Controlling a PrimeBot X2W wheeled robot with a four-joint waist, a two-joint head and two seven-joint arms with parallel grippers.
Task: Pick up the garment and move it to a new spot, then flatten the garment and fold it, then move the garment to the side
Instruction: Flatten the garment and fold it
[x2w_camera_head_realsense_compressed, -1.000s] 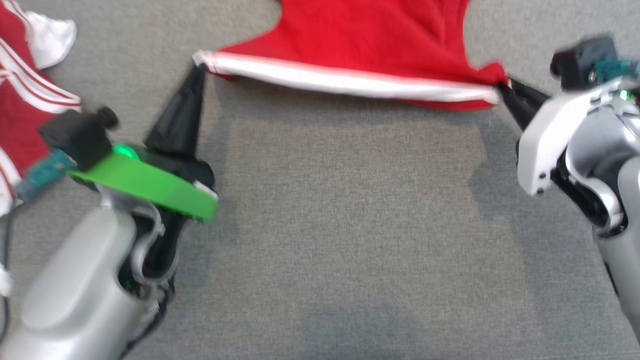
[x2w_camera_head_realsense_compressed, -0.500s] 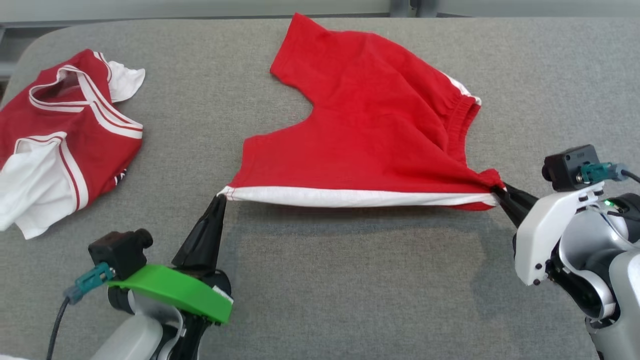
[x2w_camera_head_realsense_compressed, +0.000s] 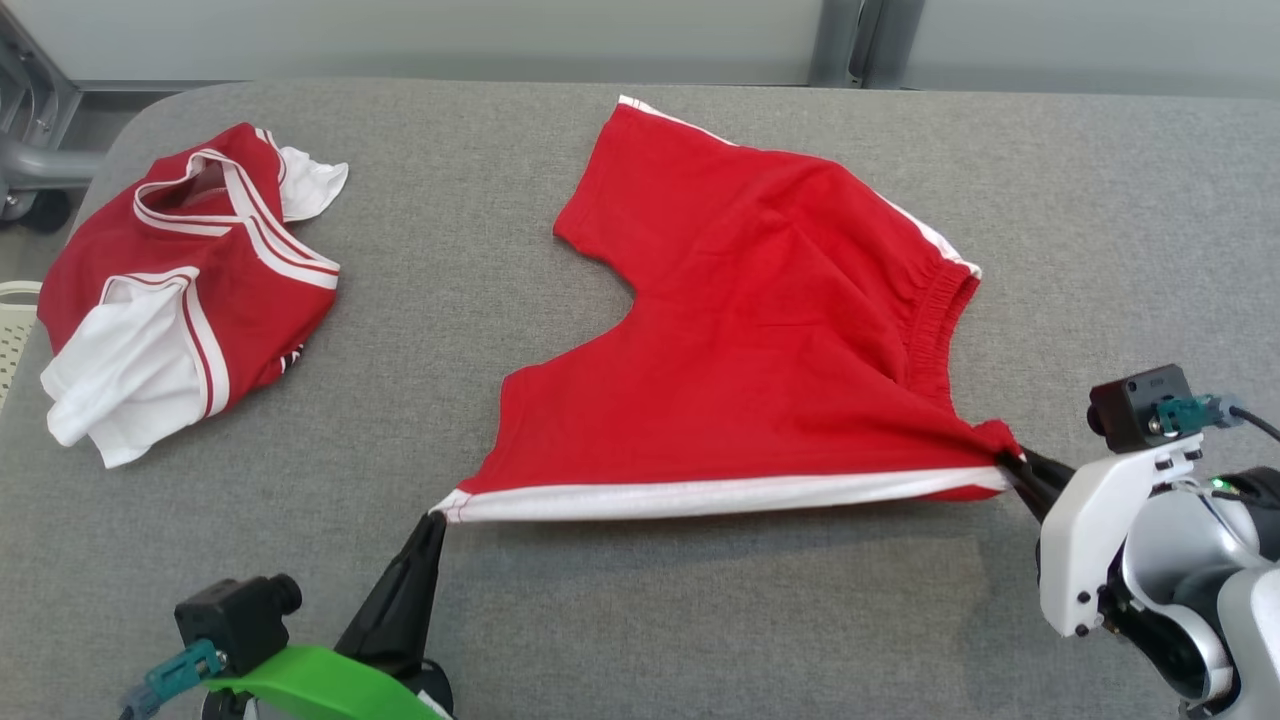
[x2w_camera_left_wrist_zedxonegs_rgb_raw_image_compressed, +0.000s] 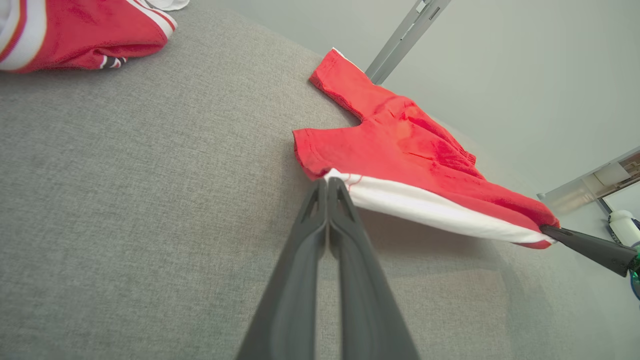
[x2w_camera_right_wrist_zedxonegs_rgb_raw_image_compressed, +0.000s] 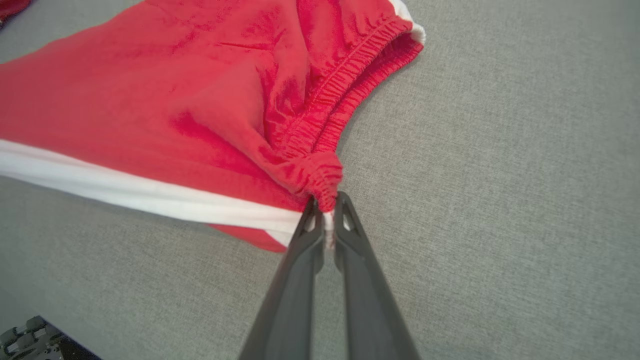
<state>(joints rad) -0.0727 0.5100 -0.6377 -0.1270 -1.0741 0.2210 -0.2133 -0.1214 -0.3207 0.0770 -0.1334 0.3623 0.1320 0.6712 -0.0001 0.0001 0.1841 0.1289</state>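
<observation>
Camera higher; red shorts (x2w_camera_head_realsense_compressed: 760, 330) taut on table (x2w_camera_head_realsense_compressed: 700, 620)

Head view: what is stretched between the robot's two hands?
The red shorts: their white-striped edge runs taut from the left hand to the right hand, each pinching one end. The head view shows it.

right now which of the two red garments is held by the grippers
The red shorts, pinched at both ends of the white stripe by the left gripper and right gripper. The red-and-white jersey lies apart, untouched.
</observation>
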